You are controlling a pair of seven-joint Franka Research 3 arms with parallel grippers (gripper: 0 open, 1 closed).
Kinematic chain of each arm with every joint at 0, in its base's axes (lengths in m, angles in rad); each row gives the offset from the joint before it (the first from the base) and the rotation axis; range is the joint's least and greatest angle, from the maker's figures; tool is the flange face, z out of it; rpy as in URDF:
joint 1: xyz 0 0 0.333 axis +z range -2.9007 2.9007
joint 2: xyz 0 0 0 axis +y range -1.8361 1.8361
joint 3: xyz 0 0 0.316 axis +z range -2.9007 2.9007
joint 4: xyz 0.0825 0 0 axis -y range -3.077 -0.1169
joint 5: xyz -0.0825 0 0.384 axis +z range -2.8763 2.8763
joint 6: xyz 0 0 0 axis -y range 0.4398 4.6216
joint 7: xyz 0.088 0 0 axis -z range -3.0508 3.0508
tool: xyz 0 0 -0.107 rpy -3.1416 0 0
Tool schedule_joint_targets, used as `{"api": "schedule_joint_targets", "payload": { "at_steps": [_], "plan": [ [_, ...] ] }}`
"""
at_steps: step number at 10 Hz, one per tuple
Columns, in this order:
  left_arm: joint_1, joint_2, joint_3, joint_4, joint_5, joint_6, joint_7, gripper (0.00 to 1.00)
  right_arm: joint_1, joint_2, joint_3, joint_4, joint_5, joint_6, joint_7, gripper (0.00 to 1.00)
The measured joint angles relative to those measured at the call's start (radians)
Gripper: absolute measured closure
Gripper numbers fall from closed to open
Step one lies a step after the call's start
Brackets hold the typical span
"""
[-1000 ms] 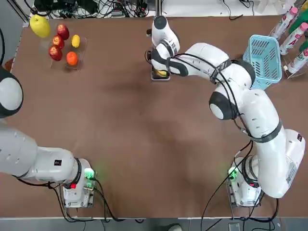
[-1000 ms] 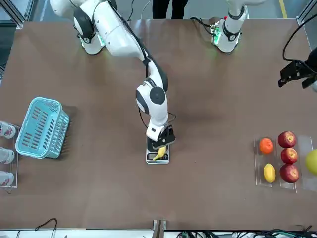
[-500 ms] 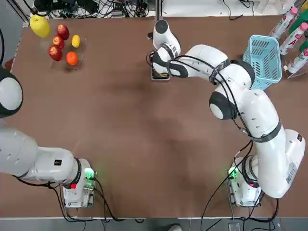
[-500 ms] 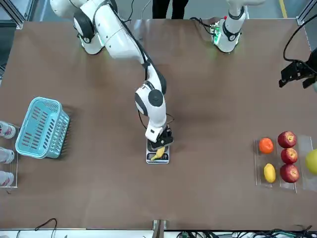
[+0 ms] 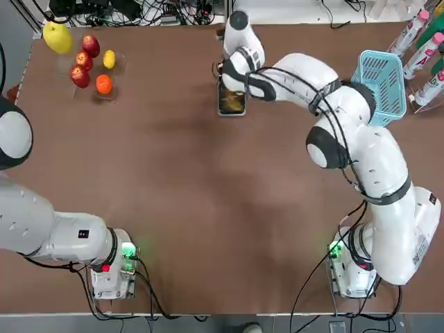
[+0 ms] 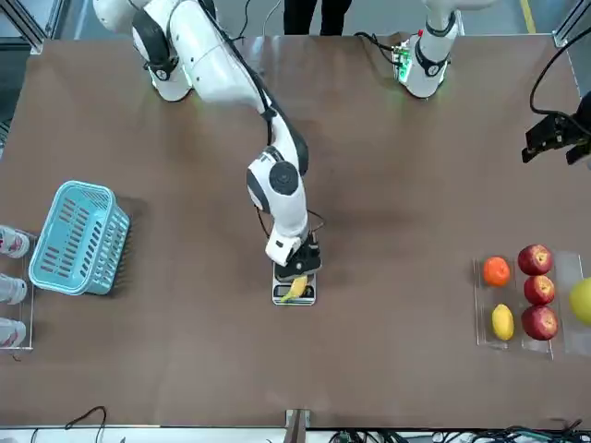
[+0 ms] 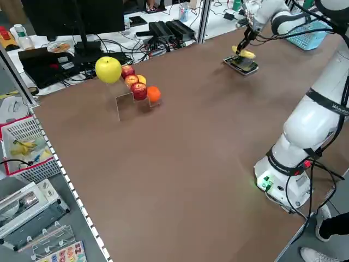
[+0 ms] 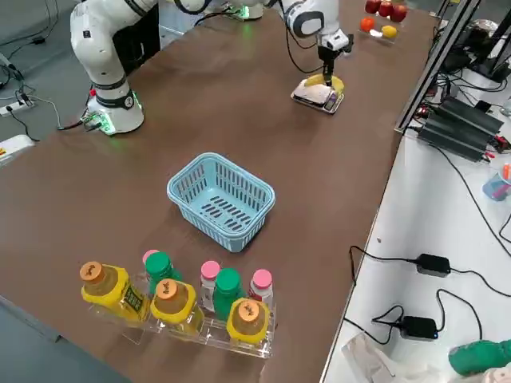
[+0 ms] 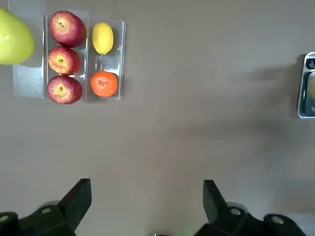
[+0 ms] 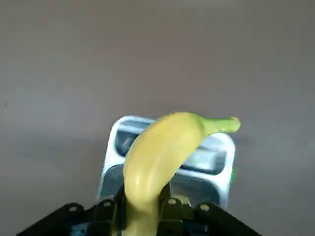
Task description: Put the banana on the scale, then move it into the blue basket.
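Yellow banana (image 10: 162, 152) sits clamped in the right end effector (image 10: 142, 209), lifted just above the scale (image 6: 294, 293), so the weighing looks done. What remains is carrying it to the basket (image 5: 380, 82), well away from the scale toward the robot's right, with bare tabletop (image 5: 208, 194) between and nothing in the way. Bottles (image 8: 172, 299) stand just beyond the basket. The fruit tray (image 5: 94, 66) lies far on the scale's other side. The left end effector (image 9: 147, 206) hangs spread, idle.

banana (image 10: 157, 157): yellow | scale (image 10: 216, 162): black, silver rim | blue basket (image 8: 221, 200): light blue lattice
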Motion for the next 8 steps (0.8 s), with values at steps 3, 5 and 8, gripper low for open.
{"api": "schedule_joint_targets", "payload": {
  "at_steps": [3, 5, 8],
  "plan": [
    [0.0, 0.002, -0.003, -0.001, 0.0, 0.0, 0.001, 0.0, -0.204, -0.316, -0.015, -0.275, 0.002, -0.059, -0.22, 0.78],
    [-0.001, 0.004, -0.007, -0.002, 0.0, 0.0, 0.001, 0.0, -0.4, -0.54, -0.017, -0.458, 0.003, -0.185, -0.431, 0.78],
    [0.0, 0.004, -0.008, -0.003, 0.0, 0.0, 0.001, 0.0, -0.627, -0.73, -0.015, -0.558, 0.0, -0.401, -0.701, 0.78]
  ]
}}
